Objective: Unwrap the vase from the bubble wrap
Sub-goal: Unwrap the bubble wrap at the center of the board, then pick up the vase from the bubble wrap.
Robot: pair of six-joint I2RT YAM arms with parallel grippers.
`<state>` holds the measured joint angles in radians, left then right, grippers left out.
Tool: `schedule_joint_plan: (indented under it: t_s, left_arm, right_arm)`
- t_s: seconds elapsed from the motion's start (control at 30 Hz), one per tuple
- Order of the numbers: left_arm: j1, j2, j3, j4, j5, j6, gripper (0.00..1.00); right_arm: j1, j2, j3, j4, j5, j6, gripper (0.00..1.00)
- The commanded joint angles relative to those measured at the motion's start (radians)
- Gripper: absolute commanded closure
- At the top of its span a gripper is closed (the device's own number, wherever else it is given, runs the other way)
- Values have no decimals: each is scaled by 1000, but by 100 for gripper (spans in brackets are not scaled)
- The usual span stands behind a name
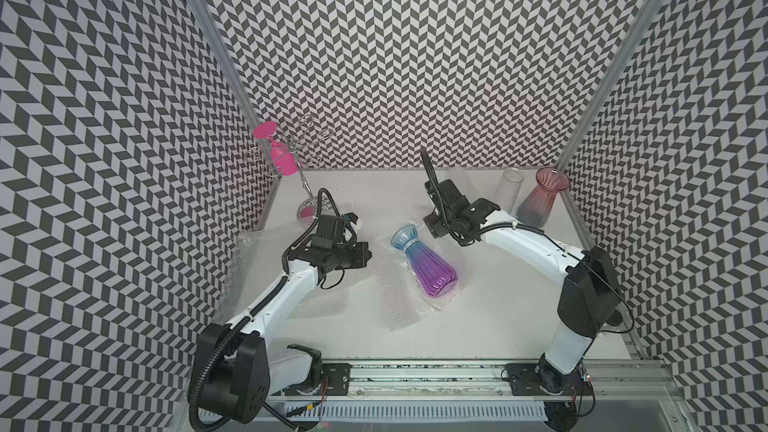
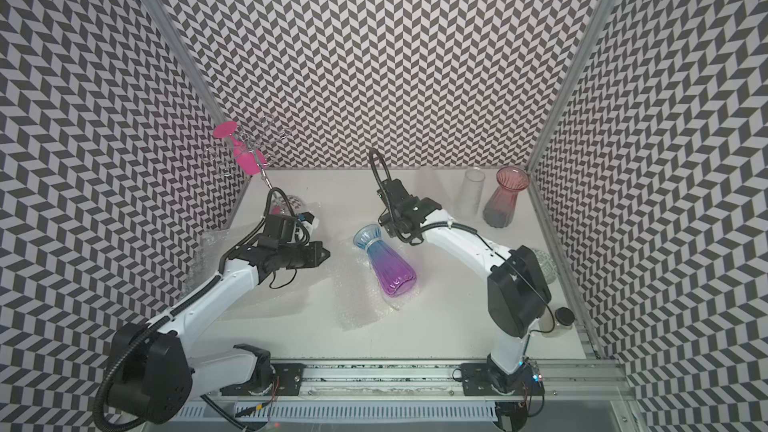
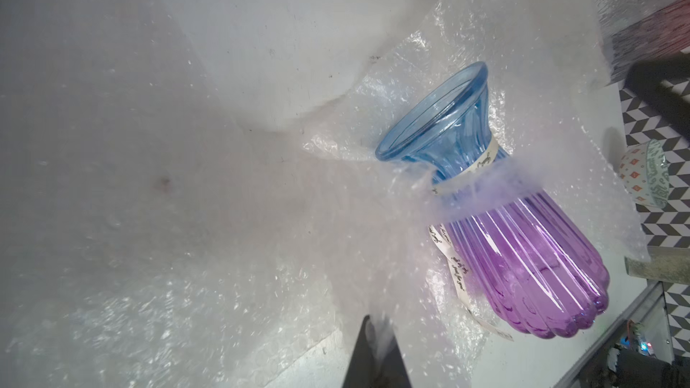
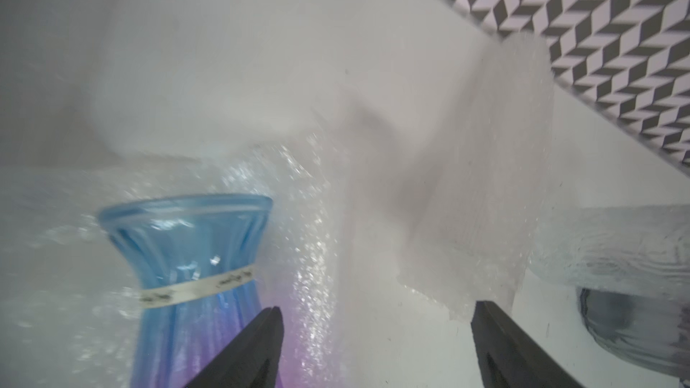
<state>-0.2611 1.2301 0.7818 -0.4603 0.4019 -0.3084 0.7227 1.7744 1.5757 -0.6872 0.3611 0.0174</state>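
The vase point(image 1: 424, 263) point(image 2: 386, 261), ribbed glass fading from a blue mouth to a purple base, lies on its side mid-table on a spread sheet of bubble wrap point(image 1: 399, 305) point(image 2: 361, 301). A white ribbon circles its neck. My left gripper point(image 3: 377, 326) point(image 1: 368, 257) sits just left of the vase, shut on a pinched fold of bubble wrap point(image 3: 261, 255) that stretches toward the vase point(image 3: 522, 255) and across its neck. My right gripper point(image 4: 377, 311) point(image 1: 432, 228) hovers open by the mouth of the vase point(image 4: 186, 255), with nothing between its fingers.
More bubble wrap point(image 1: 249, 259) lies under the left arm and at the back point(image 4: 485, 181). A red vase point(image 1: 540, 201) and a clear glass cylinder point(image 1: 509, 191) stand back right. A wire rack holding a pink glass point(image 1: 278, 151) stands back left. A jar point(image 2: 559, 320) stands near the right edge.
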Motion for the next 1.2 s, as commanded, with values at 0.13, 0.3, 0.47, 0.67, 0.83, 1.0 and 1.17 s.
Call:
schedule_joint_plan:
  t_s: [0.13,0.3,0.47,0.67,0.83,1.0,1.17]
  left_arm:
    - [3,-27,-55,107,79,-12,100]
    - [29,-77,-107,175,101,-48,100]
    - [82,-71,-103,170,102,-38,100]
    - [105,-98,-158,209,86,-75,100]
    - [132,-87,-152,202,89,-74,100]
    - [136,-87,-157,198,72,-74,98]
    - [136,-77,-162,204,79,-76,96]
  right_arm:
    - [106,36,83,-81,-74,154,7]
    - [103,113,69,-113,-229,208,7]
    - [96,197,76,-107,-264,181,4]
    - [77,249,89,-112,-238,143,1]
    - [70,281,55,-64,-241,123,1]
    - [67,368,118,-72,-241,97,4]
    - [66,391,133,-71,-214,87,10]
